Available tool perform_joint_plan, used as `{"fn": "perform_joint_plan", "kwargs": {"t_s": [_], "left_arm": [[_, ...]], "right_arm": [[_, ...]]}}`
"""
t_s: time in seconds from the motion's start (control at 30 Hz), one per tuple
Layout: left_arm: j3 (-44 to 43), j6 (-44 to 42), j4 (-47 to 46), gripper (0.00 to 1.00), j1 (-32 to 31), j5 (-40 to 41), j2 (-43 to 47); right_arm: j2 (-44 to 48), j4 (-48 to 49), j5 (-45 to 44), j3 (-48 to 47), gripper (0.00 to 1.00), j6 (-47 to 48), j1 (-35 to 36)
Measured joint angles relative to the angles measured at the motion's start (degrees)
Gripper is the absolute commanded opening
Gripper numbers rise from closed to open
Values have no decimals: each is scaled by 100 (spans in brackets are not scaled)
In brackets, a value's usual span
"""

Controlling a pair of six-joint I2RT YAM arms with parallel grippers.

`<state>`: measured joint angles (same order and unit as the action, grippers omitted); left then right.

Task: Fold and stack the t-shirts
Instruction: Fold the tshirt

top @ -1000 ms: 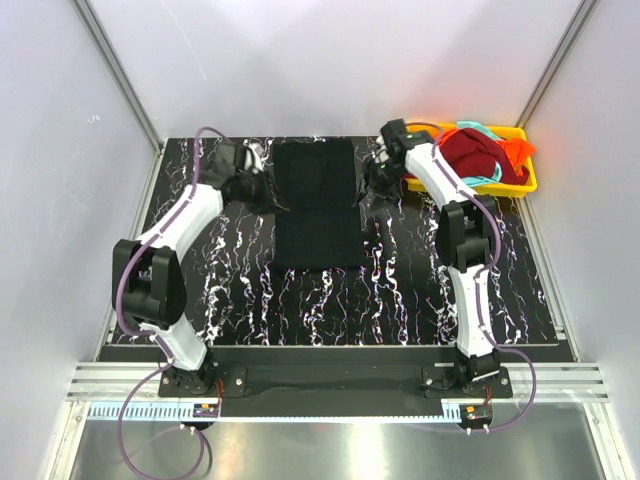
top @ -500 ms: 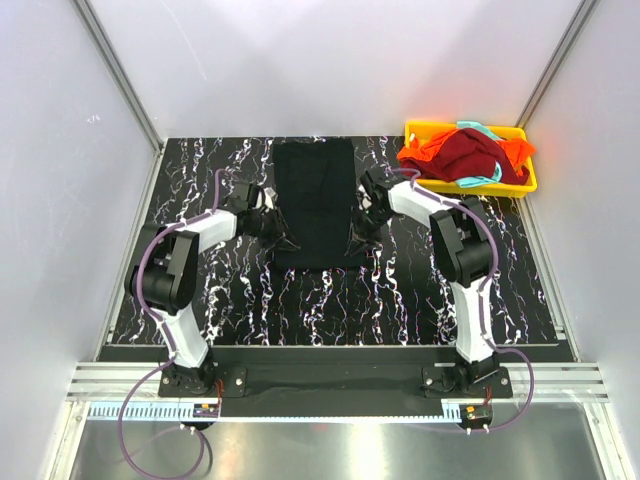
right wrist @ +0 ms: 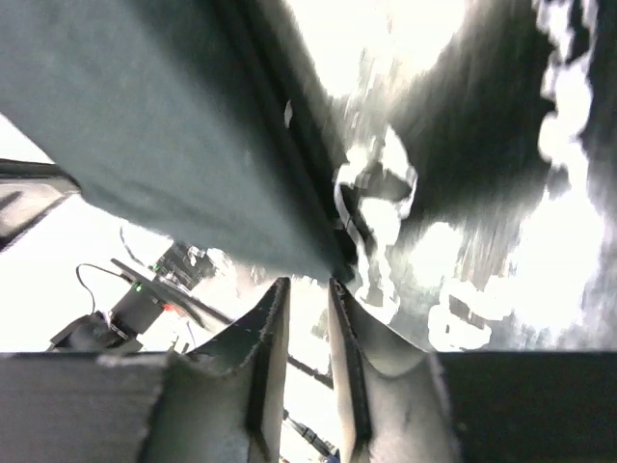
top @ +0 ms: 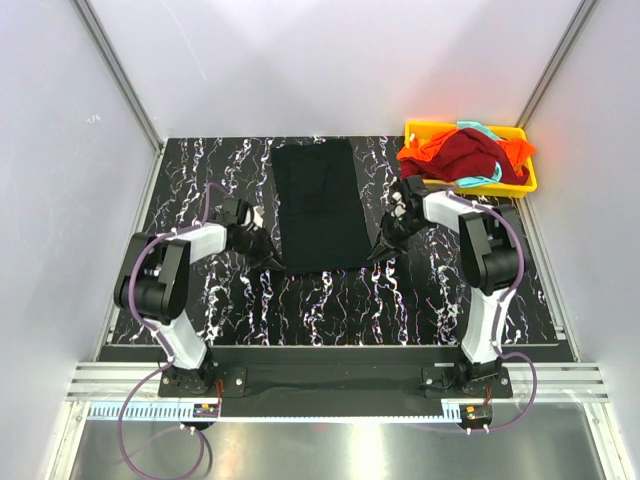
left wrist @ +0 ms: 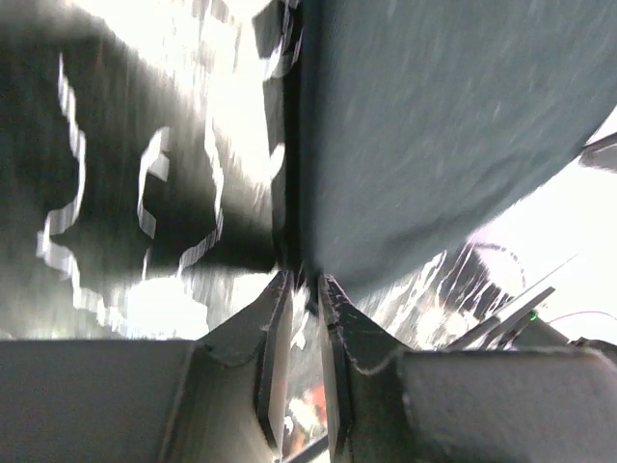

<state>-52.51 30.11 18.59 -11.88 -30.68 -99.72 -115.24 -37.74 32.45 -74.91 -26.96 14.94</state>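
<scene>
At the left, the left gripper [top: 270, 260] sits low on the black marbled table [top: 230, 300], at the near left corner of the black t-shirt [top: 318, 205]. In the left wrist view its fingers [left wrist: 273, 338] stand narrow, a slim gap between them. The cloth tapers down to a point at their tips, nipped there.

The black t-shirt lies mid-table, folded into a long flat rectangle. Its long axis runs away from the arm bases, one short edge near the far rim of the table and the other toward the arms. It lies slightly skewed to the table, its near end shifted to the right.

The right gripper [top: 378, 252] is at the shirt's near right corner, mirroring the left. In the right wrist view its fingers [right wrist: 275, 328] are also narrow, and the shirt's corner comes to their tips, pinched.

At the far right corner stands the yellow tray [top: 420, 125]. In it a dark red t-shirt [top: 470, 152] is heaped over an orange t-shirt [top: 425, 157], with a teal t-shirt [top: 487, 178] showing in strips.
</scene>
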Motion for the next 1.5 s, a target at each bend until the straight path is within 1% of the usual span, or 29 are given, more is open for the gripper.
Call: {"fn": "perform_joint_plan", "kwargs": {"t_s": [0.07, 0.17, 0.27, 0.33, 0.4, 0.5, 0.67, 0.8, 0.87, 0.93, 1.0, 1.03, 1.07, 1.13, 1.2, 1.27, 1.37, 1.47, 1.5], "left_arm": [[116, -42, 221, 23, -2, 50, 264], [92, -61, 540, 25, -26, 138, 754], [-214, -4, 756, 27, -103, 173, 1064], [-568, 98, 726, 25, -208, 144, 1058], [-817, 245, 505, 24, -323, 31, 905], [-848, 520, 39, 23, -439, -151, 511], [-367, 769, -483, 21, -490, -210, -98], [299, 767, -678, 21, -457, -267, -120], [540, 721, -811, 22, -428, -313, 70], [774, 621, -785, 25, -428, -278, 339], [992, 505, -546, 29, -433, -208, 739], [1019, 444, -348, 33, -435, -160, 944], [1023, 391, -195, 35, -435, -105, 1161], [964, 326, 0, 37, -428, -66, 1563], [697, 293, 173, 36, -422, -96, 1659], [203, 278, 203, 32, -417, -177, 1403], [-564, 343, -125, 25, -398, -400, 616], [-1110, 525, -608, 21, -376, -629, -275], [-1292, 603, -706, 21, -361, -688, -579]], "right_arm": [[232, -28, 98, 118, 35, -11, -11], [603, -72, 317, 131, 38, -66, 9], [739, -42, 529, -22, 41, -177, 42], [654, 66, 671, -184, 44, -289, 92], [494, 179, 774, -330, 47, -400, 184], [142, 442, 890, -481, 47, -570, 376], [-208, 632, 914, -391, 47, -647, 461], [-184, 750, 883, 96, 47, -520, 273], [-98, 807, 942, 522, 47, -448, 111], [155, 793, 960, 850, 48, -385, 9], [527, 754, 855, 1161, 49, -297, -59], [702, 697, 822, 1259, 49, -275, -74], [857, 638, 769, 1311, 51, -264, -74], [1091, 608, 752, 1298, 52, -273, -74], [1150, 577, 754, 1147, 54, -293, -74], [1056, 529, 752, 815, 54, -323, -74], [612, 533, 769, -4, 46, -420, -72], [-87, 706, 785, -986, 38, -636, -68], [-317, 732, 796, -1285, 33, -732, -68]]}}
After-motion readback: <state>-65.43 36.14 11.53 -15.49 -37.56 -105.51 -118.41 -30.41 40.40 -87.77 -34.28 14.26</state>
